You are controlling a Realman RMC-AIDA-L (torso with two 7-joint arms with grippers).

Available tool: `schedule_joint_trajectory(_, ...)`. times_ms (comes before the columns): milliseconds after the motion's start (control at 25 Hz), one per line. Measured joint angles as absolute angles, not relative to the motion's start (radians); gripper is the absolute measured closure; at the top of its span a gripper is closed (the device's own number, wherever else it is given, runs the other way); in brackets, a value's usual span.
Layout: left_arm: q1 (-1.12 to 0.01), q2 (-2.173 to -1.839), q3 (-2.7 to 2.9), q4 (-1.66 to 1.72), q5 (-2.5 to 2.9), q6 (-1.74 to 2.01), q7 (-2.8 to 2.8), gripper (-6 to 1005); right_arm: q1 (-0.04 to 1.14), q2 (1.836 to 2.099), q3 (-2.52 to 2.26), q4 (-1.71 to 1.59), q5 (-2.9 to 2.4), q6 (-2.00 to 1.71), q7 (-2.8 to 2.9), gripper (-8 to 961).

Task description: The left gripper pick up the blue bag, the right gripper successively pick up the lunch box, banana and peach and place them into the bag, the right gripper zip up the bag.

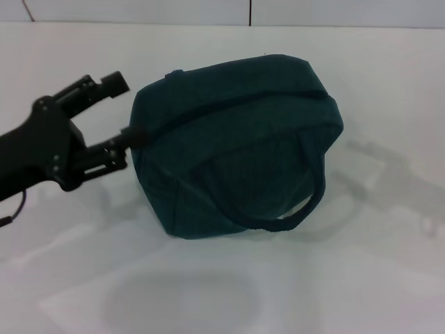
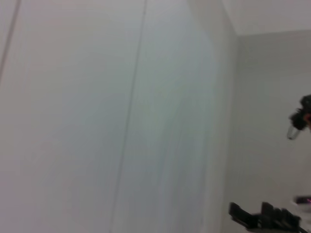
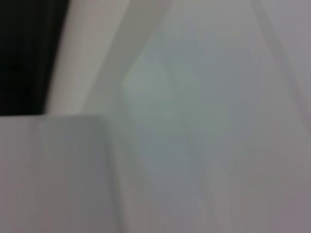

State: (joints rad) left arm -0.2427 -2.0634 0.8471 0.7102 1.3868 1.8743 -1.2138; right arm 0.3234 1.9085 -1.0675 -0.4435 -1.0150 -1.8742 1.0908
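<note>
The blue bag (image 1: 236,146) is lying on its side on the white bench (image 1: 389,278), around the middle of the surface and somewhat toward the far edge. Its zip line is running across the upper part of the bag from the left end toward the far right, and it is looking closed along the length that shows. One dark carry handle (image 1: 306,205) is looping out from the side facing the near edge, drooping onto the bench.

The left tool (image 1: 125,111) is reaching in from the left edge of the bench. Its two black fingers are standing spread apart: the lower finger (image 1: 111,149) is hovering above the left end of the bag at the end of the zip line, while the upper finger (image 1: 104,85) is sitting clear of the fabric, so the tool is released and gripping nothing.

The right tool is not showing in the head view, and its wrist view is giving only blurred pale surfaces
</note>
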Motion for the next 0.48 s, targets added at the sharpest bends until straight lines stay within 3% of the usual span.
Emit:
schedule_joint_trajectory(120,-0.262,-2.069,0.848,0.71,1.438,1.879,-1.232,255,0.362,1.878,-1.064,-0.529,-1.126,-1.881,1.224,270)
schedule_joint_trajectory(240,-0.291,-2.077,0.848,0.706,1.495,1.881,-1.24,191,0.39,1.866,-1.061,-0.608,-1.235,-1.889,1.306,266)
schedule_joint_trajectory(360,-0.323,-2.083,0.846,0.671,1.51,1.88,-1.232,133,0.413,1.871,-1.06,-0.678,-1.351,-1.891,1.344,264)
schedule_joint_trajectory(480,-0.373,-2.079,0.849,0.621,1.543,1.878,-1.225,137,0.426,1.89,-1.055,-0.719,-1.447,-1.869,1.344,263)
